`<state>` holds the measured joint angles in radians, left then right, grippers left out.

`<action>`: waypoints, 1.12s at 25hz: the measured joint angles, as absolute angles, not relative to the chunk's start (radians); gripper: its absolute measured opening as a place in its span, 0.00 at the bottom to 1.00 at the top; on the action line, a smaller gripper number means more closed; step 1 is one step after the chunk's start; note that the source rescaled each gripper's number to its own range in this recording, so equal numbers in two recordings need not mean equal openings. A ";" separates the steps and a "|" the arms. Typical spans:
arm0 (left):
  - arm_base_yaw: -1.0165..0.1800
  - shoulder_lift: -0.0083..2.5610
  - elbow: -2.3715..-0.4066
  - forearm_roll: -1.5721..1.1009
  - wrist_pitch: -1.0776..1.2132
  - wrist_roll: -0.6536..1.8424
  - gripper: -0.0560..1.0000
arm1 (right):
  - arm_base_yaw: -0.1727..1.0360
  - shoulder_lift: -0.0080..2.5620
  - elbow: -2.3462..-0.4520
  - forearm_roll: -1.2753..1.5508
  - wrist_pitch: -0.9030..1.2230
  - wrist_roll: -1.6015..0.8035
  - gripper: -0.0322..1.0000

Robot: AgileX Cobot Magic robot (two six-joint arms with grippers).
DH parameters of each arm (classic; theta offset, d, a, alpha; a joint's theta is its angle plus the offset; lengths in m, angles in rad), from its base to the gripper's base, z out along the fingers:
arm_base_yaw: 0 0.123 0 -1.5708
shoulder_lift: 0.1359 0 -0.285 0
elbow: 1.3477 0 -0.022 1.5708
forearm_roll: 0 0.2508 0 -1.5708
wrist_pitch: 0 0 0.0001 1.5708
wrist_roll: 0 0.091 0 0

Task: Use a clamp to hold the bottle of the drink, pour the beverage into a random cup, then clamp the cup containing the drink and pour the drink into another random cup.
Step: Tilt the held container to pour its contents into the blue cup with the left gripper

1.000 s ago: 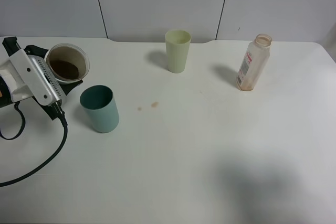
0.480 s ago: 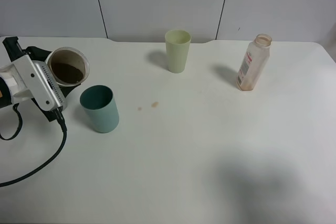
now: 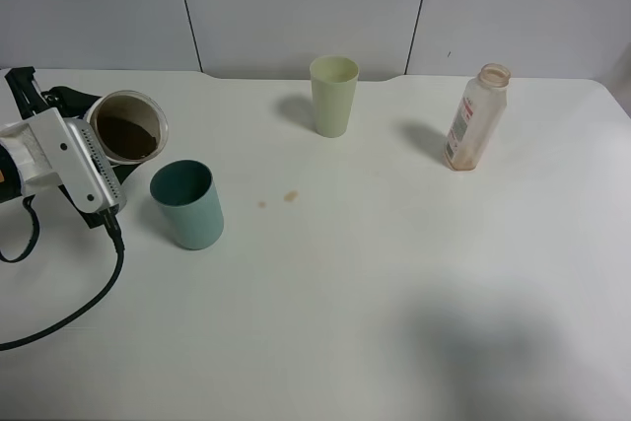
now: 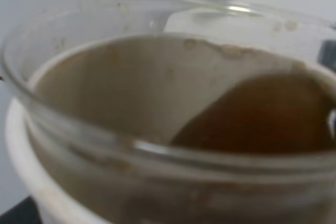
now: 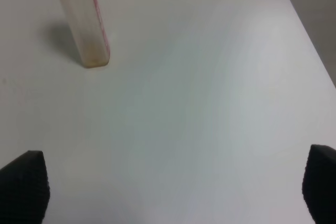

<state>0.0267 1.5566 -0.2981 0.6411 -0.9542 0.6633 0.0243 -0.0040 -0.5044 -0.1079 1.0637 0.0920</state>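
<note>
- Left tool (image 3: 99, 160) grips the short, thick-rimmed cup of brown drink (image 3: 126, 130); right tool (image 5: 170, 187) gapes empty.
- Teal plastic tumbler (image 3: 187, 206) stands upright just beside that cup, toward the middle of the worktop (image 3: 394, 293).

Bright, even overhead light; white surface (image 3: 394, 273) evenly lit. Soft shadows lie left of pale cup (image 3: 334, 96) and bottle (image 3: 475, 117); broad faint shadow lower right. Left wrist view: paper cup (image 4: 131, 93) too close, blurred. Right wrist view slightly soft.

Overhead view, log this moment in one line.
left gripper: shut on cup | cup: tilted, drink inside | teal cup: upright beside | right gripper: open
</note>
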 joint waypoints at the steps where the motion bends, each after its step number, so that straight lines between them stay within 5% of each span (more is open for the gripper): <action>1: 0.027 1.557 -0.298 0.641 -0.954 0.667 0.06 | 0.024 -0.004 -0.504 -0.108 1.064 0.092 1.00; 28: -0.040 1.557 -0.298 0.581 -0.954 0.776 0.06 | 0.024 -0.004 -0.504 -0.108 1.064 0.092 1.00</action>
